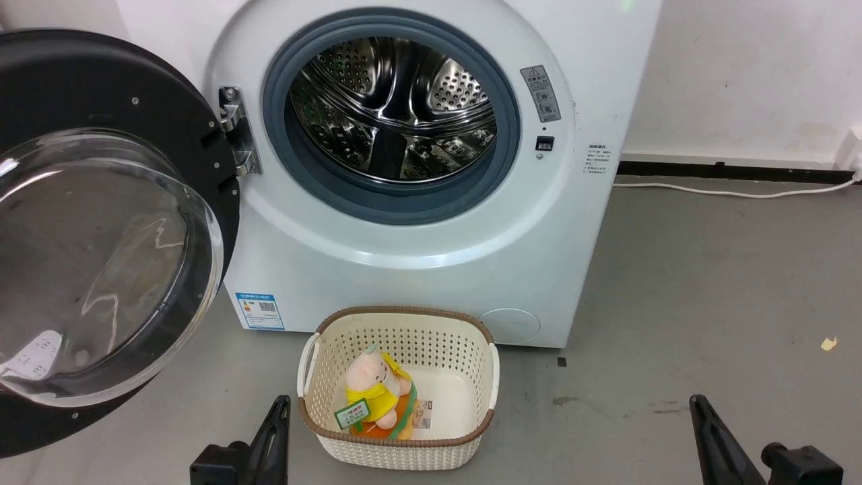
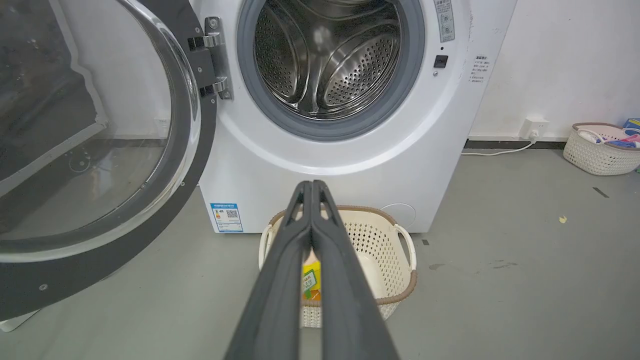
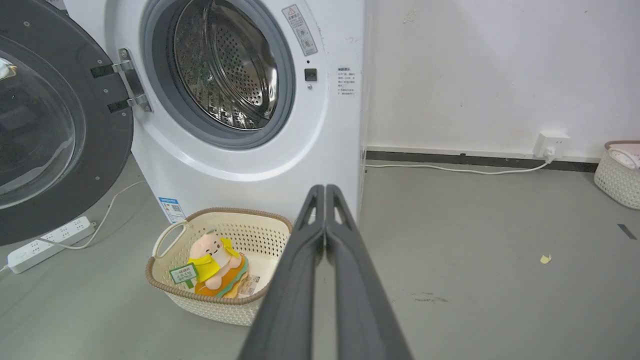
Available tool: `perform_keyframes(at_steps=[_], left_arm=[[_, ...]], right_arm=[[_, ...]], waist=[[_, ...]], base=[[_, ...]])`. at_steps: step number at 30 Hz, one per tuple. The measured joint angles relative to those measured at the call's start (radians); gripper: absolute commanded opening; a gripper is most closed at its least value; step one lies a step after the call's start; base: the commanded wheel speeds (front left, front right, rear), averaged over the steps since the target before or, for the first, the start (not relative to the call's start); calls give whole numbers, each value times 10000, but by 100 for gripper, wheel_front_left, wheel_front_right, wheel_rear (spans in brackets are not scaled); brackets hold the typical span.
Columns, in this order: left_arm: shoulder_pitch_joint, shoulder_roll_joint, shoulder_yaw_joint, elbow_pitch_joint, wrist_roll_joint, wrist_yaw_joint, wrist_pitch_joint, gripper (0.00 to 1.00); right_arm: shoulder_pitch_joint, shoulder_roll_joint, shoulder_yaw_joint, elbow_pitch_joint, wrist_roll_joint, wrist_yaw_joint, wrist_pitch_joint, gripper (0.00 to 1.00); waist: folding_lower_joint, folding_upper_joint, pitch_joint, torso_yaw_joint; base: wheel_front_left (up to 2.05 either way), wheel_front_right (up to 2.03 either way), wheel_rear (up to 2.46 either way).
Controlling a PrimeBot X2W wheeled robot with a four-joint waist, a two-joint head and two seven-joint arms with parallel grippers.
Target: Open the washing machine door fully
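Grey floor [image 1: 707, 303] before a white wall [image 1: 741, 67]. The washing machine [image 1: 404, 283] stands at twelve o'clock, its door [image 1: 101, 242] swung wide open at nine. A basket [image 1: 404, 458] with a soft toy [image 1: 374, 394] sits at six. The left jaws and right jaws are closed, empty.

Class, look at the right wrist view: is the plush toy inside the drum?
No, the plush toy lies in the cream basket on the floor before the washing machine.

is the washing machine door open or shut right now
Open. The washing machine door is swung out to the left on its hinge, leaving the steel drum and grey-blue gasket exposed.
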Motion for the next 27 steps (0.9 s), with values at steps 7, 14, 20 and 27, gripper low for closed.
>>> perform_keyframes(at_steps=[7, 14, 20, 27], left_arm=[[-124, -17, 50, -92, 82, 44, 115, 0], [-160, -29, 75, -201, 163, 58, 270, 0], [-196, -35, 98, -274, 173, 84, 362, 0], [-231, -46, 134, -359, 259, 88, 539, 0]], right_arm=[[-175, 0, 35, -50, -102, 0, 128, 0], [-188, 0, 69, -75, -173, 2, 274, 0], [-358, 0, 98, -104, -209, 0, 382, 0], [-420, 0, 134, -140, -280, 2, 537, 0]], waist=[[0, 0, 60, -39], [0, 0, 120, -78], [0, 0, 162, -106], [0, 0, 231, -150]], base=[[0, 0, 0], [0, 0, 0], [0, 0, 0], [0, 0, 0]])
